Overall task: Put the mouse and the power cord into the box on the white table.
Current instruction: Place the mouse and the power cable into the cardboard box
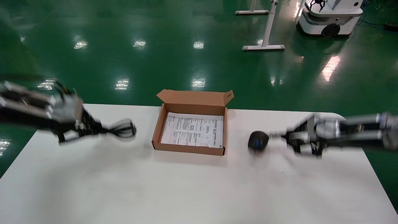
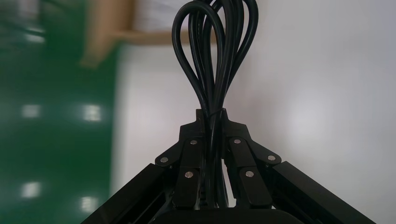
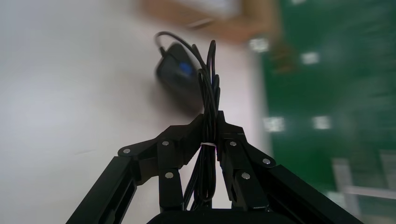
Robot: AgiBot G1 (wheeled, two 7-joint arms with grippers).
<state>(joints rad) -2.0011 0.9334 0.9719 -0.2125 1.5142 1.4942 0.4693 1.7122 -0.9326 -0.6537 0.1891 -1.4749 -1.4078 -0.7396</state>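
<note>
The box (image 1: 157,124) lies open at the far middle of the white table (image 1: 186,186), lid flap up, with a printed sheet inside. My left gripper (image 1: 106,131) hovers left of the box, shut on the power cord (image 1: 125,128). In the left wrist view the gripper (image 2: 212,114) pinches the cord's loops (image 2: 212,51), which point toward the blurred box (image 2: 105,32). Right of the box, my right gripper (image 1: 279,136) is shut on the bundled thin wire (image 3: 208,93) of the mouse (image 1: 258,140). The mouse (image 3: 180,79) hangs off the gripper (image 3: 211,116) just over the table.
Green floor lies beyond the table's far edge. A white stand (image 1: 264,46) and a white robot base (image 1: 329,18) are far off at the back right. Bare tabletop runs in front of the box.
</note>
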